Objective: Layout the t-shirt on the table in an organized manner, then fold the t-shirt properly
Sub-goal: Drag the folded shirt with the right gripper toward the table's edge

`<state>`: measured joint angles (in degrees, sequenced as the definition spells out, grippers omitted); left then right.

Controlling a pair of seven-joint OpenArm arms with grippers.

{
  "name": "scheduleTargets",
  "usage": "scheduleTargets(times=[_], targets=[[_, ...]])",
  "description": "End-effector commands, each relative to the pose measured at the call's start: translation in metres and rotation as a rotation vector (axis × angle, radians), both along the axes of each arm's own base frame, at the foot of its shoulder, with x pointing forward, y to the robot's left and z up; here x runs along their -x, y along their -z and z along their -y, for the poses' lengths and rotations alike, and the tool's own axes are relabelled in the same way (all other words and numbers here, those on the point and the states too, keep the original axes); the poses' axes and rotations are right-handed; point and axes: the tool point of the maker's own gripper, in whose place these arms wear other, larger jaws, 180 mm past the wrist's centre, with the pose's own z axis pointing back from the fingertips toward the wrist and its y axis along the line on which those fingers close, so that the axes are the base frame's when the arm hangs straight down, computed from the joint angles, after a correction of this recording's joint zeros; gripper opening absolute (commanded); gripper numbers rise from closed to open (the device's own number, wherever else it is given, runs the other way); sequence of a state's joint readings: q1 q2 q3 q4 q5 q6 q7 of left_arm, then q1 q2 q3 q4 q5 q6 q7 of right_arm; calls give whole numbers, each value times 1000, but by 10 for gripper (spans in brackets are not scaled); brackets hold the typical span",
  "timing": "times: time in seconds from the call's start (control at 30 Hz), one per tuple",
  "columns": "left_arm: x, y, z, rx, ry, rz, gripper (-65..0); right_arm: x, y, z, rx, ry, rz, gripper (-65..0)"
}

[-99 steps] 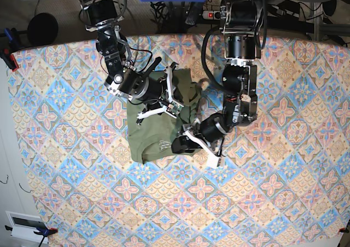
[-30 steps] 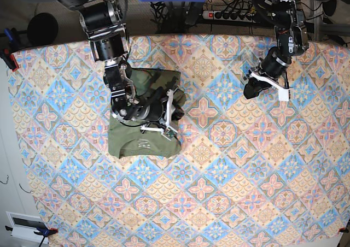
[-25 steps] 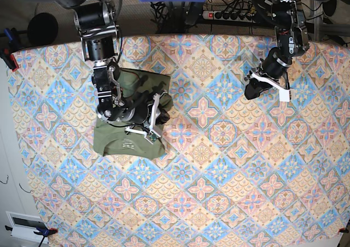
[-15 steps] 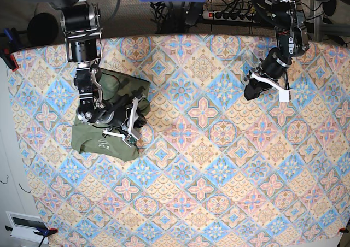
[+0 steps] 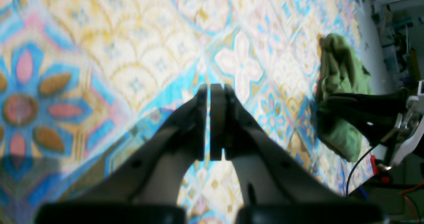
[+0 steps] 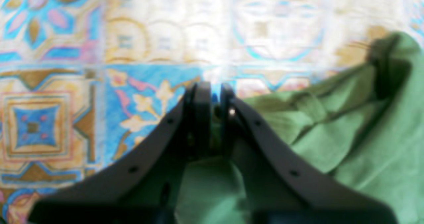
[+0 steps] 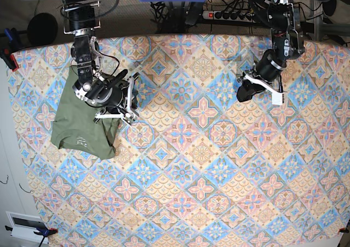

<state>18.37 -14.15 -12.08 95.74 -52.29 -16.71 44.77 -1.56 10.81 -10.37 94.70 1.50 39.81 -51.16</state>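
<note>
The t-shirt (image 7: 82,121), folded, lies at the table's (image 7: 219,170) nine o'clock edge, pinched in the right gripper (image 6: 212,118); left gripper (image 5: 209,118) clenched empty at two o'clock; folding looks finished; next, release.

The patterned pastel tabletop (image 7: 208,165) lies bare across its middle; the folded olive-green cotton t-shirt (image 7: 76,124) (nine o'clock edge) blocks passage.

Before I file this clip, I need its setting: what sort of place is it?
Probably a robotics lab or workshop bench: two arms mounted over a patterned cloth-covered table, a power strip and cables behind it, and one t-shirt as the work piece.
</note>
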Motion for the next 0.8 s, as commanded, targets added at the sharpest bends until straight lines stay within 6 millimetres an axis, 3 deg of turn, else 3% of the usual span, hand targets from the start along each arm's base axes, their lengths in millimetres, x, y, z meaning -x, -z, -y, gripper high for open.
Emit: scheduleTargets(times=[0.0,0.27,0.6,0.77], targets=[[-5,-11,0,7,3,42,-650,-1,-3,-1,-15,-5,11,-599],[-8,-14,0,7,4,52,-650,17,40,12,-21,36,-114,-599],[-8,-14,0,7,4,52,-650,30,47,65,21,157,-144,-599],[-10,-15,0,7,4,55,-650,37,48,81,57,157,-146,-599]])
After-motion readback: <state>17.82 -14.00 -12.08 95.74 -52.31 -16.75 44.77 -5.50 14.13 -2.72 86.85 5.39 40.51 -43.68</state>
